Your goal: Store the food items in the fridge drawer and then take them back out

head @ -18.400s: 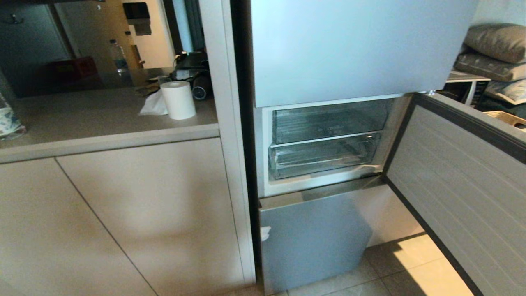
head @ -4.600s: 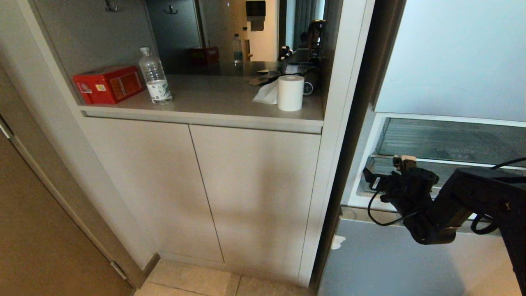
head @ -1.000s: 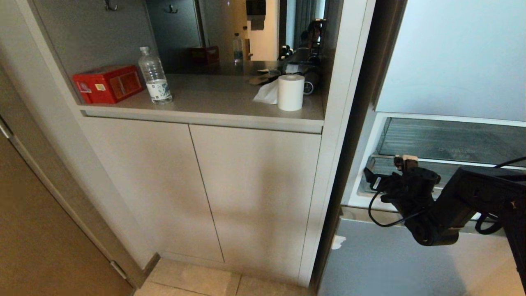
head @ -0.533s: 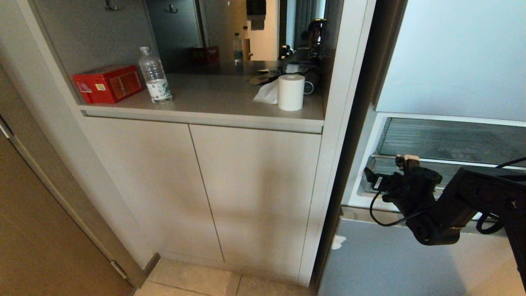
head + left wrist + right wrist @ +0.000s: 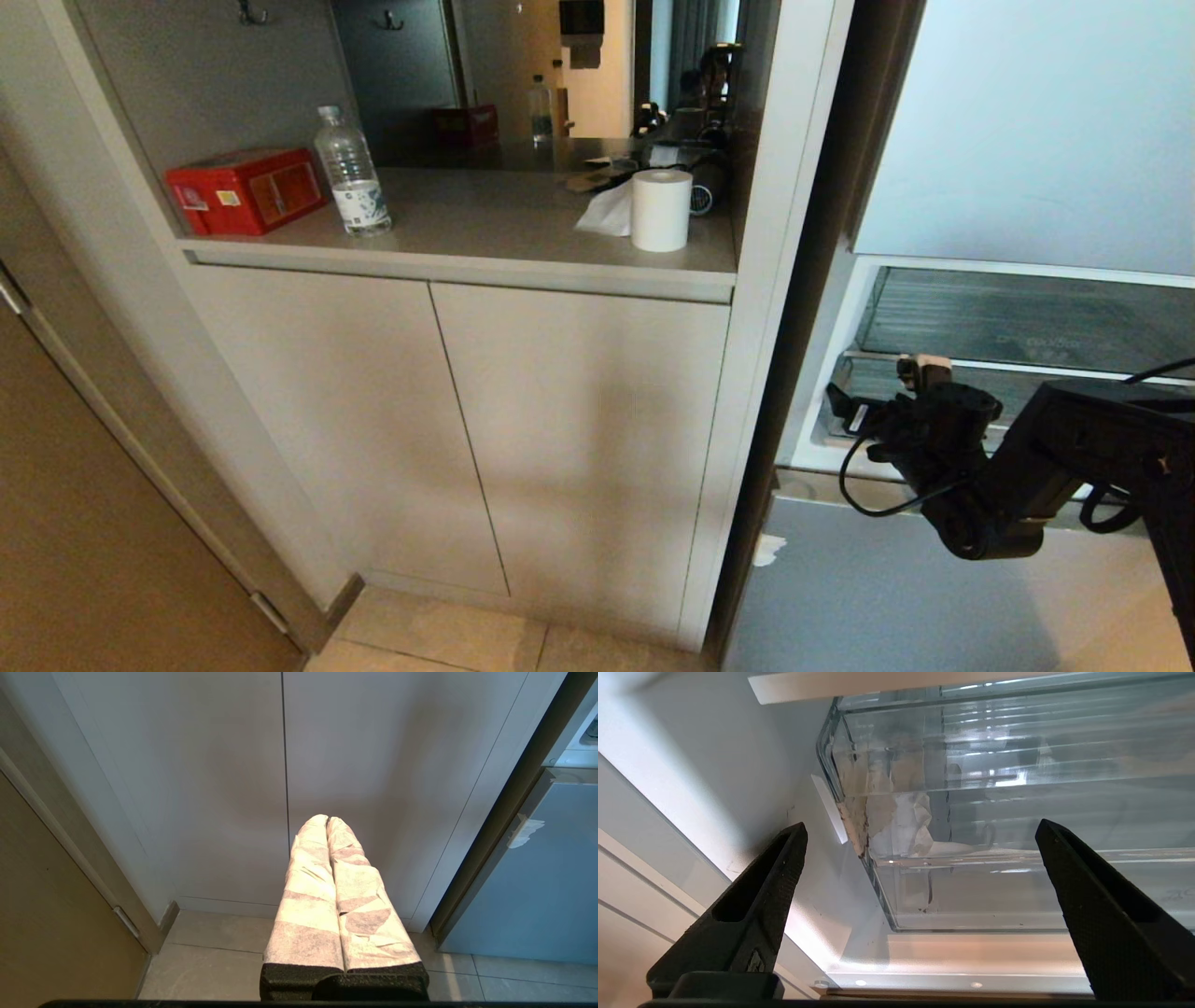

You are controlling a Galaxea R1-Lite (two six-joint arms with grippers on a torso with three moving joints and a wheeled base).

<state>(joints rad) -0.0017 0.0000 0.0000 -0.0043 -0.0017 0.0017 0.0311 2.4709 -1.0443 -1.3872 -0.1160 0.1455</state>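
The fridge drawer (image 5: 1008, 371) is a clear plastic bin in the open middle compartment, pushed in. My right gripper (image 5: 878, 387) hovers just in front of the drawer's left front corner, apart from it. In the right wrist view the right gripper (image 5: 920, 828) is open wide with nothing between its black fingers, and the drawer's see-through front wall (image 5: 994, 896) fills the space ahead. The left gripper (image 5: 327, 819) is parked low and shut, its tape-wrapped fingers pressed together and pointing at the cupboard doors. The food items are out of view.
A counter (image 5: 485, 224) left of the fridge carries a red box (image 5: 245, 189), a water bottle (image 5: 352, 173) and a paper roll (image 5: 661, 210). Beige cupboard doors (image 5: 560, 439) stand below it. A shut silver-blue fridge panel (image 5: 859, 597) lies under the compartment, another (image 5: 1027, 121) above it.
Over the last second nothing has visibly moved. Since the oldest frame the camera has swung left and my right arm has come up to the drawer.
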